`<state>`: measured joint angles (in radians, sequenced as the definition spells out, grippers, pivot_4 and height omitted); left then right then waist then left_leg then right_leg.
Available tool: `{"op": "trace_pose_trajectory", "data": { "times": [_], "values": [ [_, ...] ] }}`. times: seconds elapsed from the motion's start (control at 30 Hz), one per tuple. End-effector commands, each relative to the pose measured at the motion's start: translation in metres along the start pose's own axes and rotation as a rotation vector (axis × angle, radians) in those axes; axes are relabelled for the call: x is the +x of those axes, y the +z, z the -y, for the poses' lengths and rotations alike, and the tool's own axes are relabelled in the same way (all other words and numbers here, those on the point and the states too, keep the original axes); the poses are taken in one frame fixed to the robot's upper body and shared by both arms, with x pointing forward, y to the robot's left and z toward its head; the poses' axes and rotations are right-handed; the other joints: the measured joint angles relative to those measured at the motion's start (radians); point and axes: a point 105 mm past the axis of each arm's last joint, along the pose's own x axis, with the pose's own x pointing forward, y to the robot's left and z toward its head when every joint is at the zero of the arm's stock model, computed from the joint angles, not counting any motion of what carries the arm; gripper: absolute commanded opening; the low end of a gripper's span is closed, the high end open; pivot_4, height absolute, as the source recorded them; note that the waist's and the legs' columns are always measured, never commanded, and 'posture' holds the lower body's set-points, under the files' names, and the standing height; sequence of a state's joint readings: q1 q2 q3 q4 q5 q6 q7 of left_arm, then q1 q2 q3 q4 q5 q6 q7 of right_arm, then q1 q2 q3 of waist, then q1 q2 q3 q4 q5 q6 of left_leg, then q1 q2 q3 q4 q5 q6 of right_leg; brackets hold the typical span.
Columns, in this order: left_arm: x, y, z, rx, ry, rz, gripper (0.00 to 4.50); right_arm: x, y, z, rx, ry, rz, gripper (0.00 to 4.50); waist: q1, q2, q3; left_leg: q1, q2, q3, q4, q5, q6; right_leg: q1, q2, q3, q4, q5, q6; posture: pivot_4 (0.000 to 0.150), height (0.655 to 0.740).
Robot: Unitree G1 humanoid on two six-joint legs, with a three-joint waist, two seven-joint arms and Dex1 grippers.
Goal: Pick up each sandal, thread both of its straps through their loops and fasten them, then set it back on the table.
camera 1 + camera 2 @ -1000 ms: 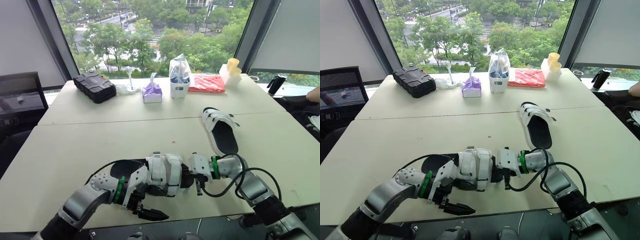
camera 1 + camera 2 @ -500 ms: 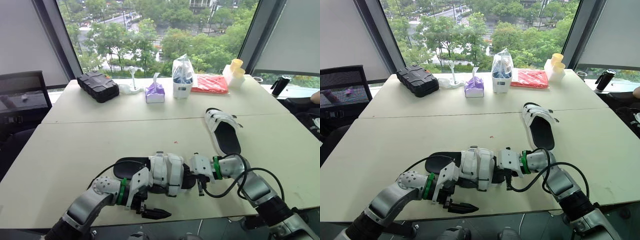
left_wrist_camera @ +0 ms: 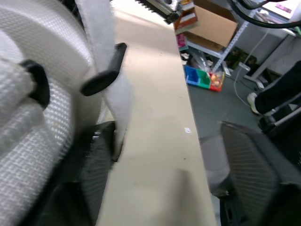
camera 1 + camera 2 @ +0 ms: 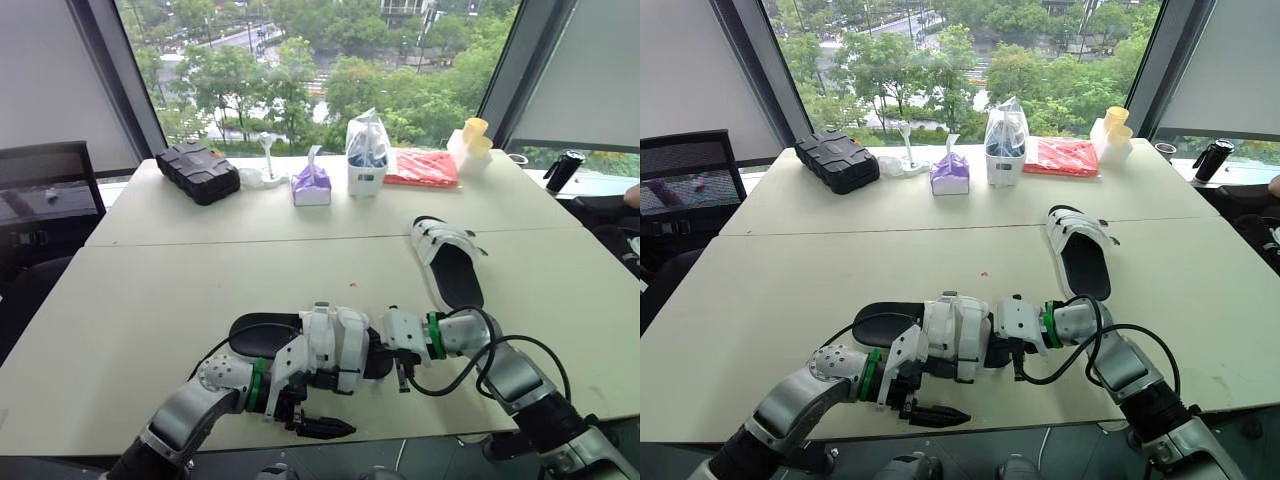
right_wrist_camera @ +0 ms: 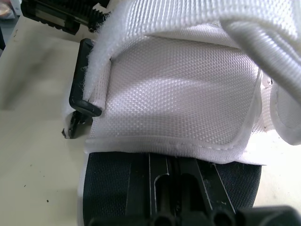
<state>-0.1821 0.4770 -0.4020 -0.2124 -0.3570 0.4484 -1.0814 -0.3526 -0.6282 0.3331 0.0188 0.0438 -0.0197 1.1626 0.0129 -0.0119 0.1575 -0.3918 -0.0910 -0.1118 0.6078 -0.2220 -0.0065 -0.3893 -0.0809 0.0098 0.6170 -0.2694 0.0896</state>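
Grippers first: the left gripper (image 4: 322, 428) sits right at the near table edge, just below the near sandal (image 4: 335, 345), and it's open, not clamped on anything. The right gripper (image 4: 399, 368) is butted up against that sandal's right end, shut, though whether it's pinching anything is a no-idea.

The sandal is between the two, white straps up, with the left arm covering part of its black sole. It's resting on the table (image 4: 140, 300). In the right wrist view a white strap (image 5: 188, 89) folds over a black loop (image 5: 81, 92).

The second sandal (image 4: 448, 262) lies flat further back on the right, well apart from both grippers. There's plenty of bare tabletop to the left.

Along the far edge are a black case (image 4: 196, 171), a purple tissue pack (image 4: 312, 185) and a red packet (image 4: 421, 168).
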Motion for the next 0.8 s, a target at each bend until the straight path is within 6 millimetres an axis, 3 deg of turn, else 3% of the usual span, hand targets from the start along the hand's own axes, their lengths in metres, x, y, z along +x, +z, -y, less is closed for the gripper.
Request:
{"op": "trace_pose_trajectory", "data": {
  "times": [0.03, 0.17, 0.43, 0.6, 0.8],
  "values": [
    [0.004, 0.006, 0.001, 0.022, -0.005, 0.017, 1.92, 0.012, -0.029, -0.044, 0.115, 0.181, -0.095, 0.00, 0.000, 0.000, 0.000, 0.000, 0.000, 0.000, 0.000, 0.000, 0.000, 0.000, 0.000, 0.000, 0.000, 0.000, 0.000, 0.150, 0.7400],
    [0.005, 0.005, 0.002, 0.009, -0.005, 0.016, 0.07, 0.011, -0.030, -0.045, 0.120, 0.181, -0.098, 0.00, 0.001, 0.000, 0.000, 0.000, 0.000, 0.000, 0.000, -0.001, 0.001, 0.000, 0.000, 0.000, 0.000, 0.000, 0.001, 0.150, 0.7400],
    [-0.006, -0.002, 0.024, -0.014, -0.133, -0.078, 0.07, 0.010, -0.031, -0.045, 0.124, 0.179, -0.102, 0.00, 0.000, 0.001, -0.001, 0.000, 0.000, 0.000, -0.001, -0.001, 0.001, 0.000, 0.000, 0.000, 0.000, -0.001, 0.001, 0.150, 0.7400],
    [-0.035, -0.001, 0.050, 0.025, -0.315, -0.205, 0.07, 0.012, -0.032, -0.041, 0.122, 0.168, -0.102, 0.00, 0.000, 0.001, 0.000, -0.001, 0.000, 0.000, -0.001, -0.001, 0.001, 0.000, 0.000, 0.000, -0.001, -0.001, 0.001, 0.150, 0.7400],
    [-0.043, 0.013, 0.051, 0.122, -0.324, -0.212, 0.07, 0.014, -0.032, -0.036, 0.115, 0.158, -0.097, 0.00, -0.009, 0.002, -0.001, 0.000, 0.000, 0.001, -0.003, -0.002, 0.001, -0.001, 0.000, 0.001, -0.001, -0.002, 0.000, 0.150, 0.7400]
  ]
}}
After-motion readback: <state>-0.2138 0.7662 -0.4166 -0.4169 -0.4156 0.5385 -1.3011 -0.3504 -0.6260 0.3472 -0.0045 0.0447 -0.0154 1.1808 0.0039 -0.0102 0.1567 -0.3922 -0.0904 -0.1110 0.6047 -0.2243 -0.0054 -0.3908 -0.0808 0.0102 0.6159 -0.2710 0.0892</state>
